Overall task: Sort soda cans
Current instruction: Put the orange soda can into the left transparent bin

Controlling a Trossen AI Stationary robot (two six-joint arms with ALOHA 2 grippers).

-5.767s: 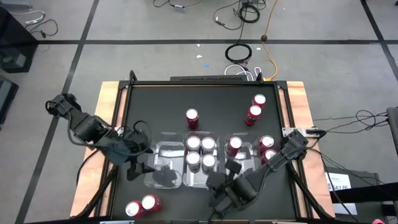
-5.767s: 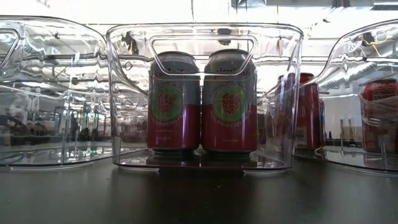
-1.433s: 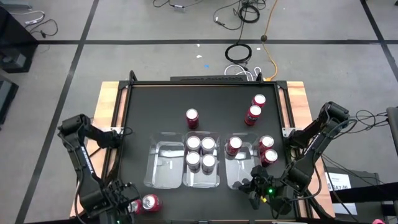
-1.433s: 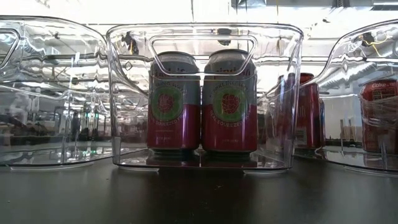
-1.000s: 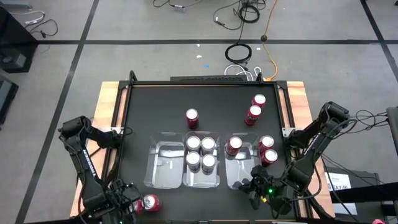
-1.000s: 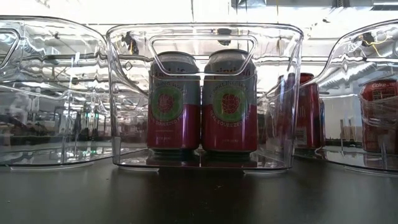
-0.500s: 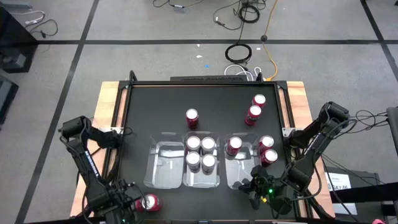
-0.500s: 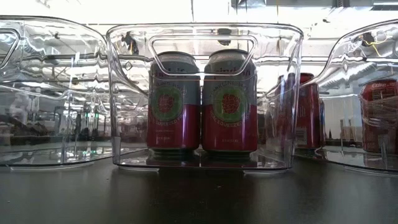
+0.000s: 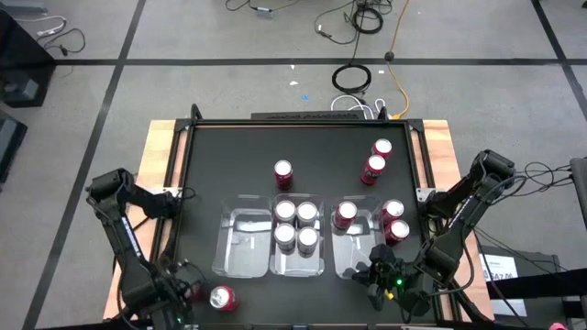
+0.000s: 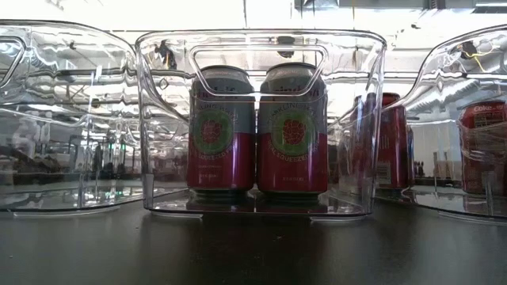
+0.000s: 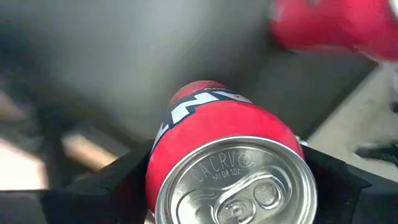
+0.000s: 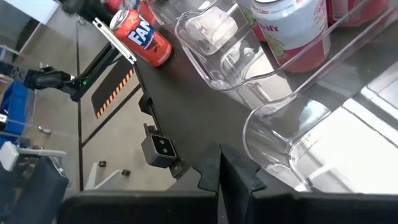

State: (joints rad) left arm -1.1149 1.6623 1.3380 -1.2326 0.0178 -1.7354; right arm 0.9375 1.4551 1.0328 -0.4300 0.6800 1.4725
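My left gripper (image 9: pixel 186 295) points down at the table's near left corner, over a red soda can (image 11: pixel 231 155) that stands between its fingers; in the high view the gripper hides this can. A second red can (image 9: pixel 220 297) stands just to its right. The middle clear tray (image 9: pixel 299 266) holds several cans (image 10: pixel 218 131), the right tray (image 9: pixel 356 261) holds one (image 9: pixel 346 214), and the left tray (image 9: pixel 243 246) holds none. My right gripper (image 12: pixel 221 177) is shut on nothing and hovers at the right tray's near end. My left gripper has the red can's rounded wall, just under the silver top (image 11: pixel 155 180), between its two fingers (image 11: pixel 115 186), one on each side. The fingers come from above, pointing down along the upright can. The can's bottom is hidden, so I cannot tell whether it rests on the table.
Loose cans stand at the far middle (image 9: pixel 283 171), two at the far right (image 9: pixel 378 158) and two right of the right tray (image 9: pixel 395 221). The black table has a raised frame (image 9: pixel 180 183). Bare tabletop lies along the far left side.
My left gripper has shifted toward the near edge, onto the left one of the two near-left cans, and now covers it in the high view. The other can beside it stays in place.
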